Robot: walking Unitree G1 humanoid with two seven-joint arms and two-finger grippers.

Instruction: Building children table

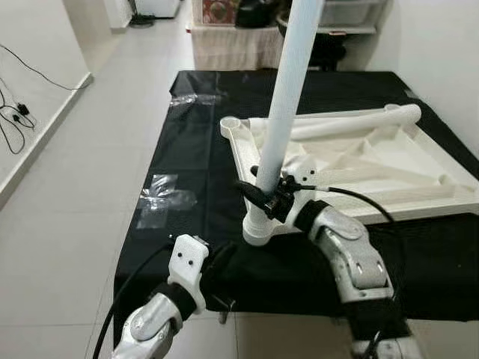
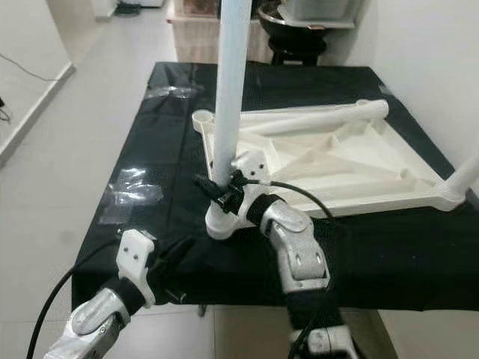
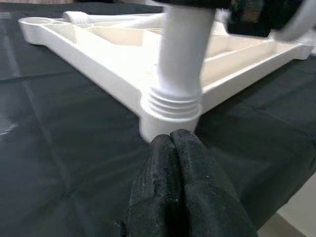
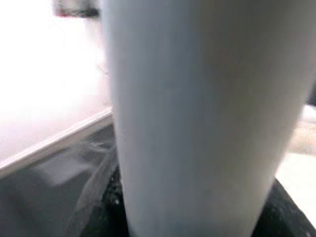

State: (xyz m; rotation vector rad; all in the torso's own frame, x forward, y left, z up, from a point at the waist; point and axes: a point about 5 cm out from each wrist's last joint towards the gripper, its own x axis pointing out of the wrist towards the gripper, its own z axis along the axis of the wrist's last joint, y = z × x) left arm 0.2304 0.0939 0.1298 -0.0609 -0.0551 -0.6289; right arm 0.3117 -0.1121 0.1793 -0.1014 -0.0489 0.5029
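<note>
1. A white tabletop (image 1: 389,176) lies upside down on a black sheet (image 1: 187,172) spread over a table, its ribbed underside facing up like a shallow tray.
2. Inside that ribbed hollow, a loose white leg (image 1: 352,123) lies along the far edge.
3. A second white leg (image 1: 288,97) stands upright in the socket (image 3: 170,111) at the tabletop's near corner, tilted slightly; its threaded end sits in the socket collar.
4. In the right eye view, part of another leg (image 2: 465,176) rises from the right corner.
5. The right gripper (image 1: 268,196) clasps the upright leg low down, just above the socket, its black fingers closed around the tube.
6. The left gripper (image 3: 174,148) hovers over the black sheet just before the near corner socket, its two fingers pressed together and holding nothing.
7. Pieces of clear plastic wrap (image 1: 166,196) lie on the sheet to the left of the tabletop.
8. Beyond the sheet stands a low shelf (image 1: 224,37) with a dark bowl (image 2: 292,16) nearby.
</note>
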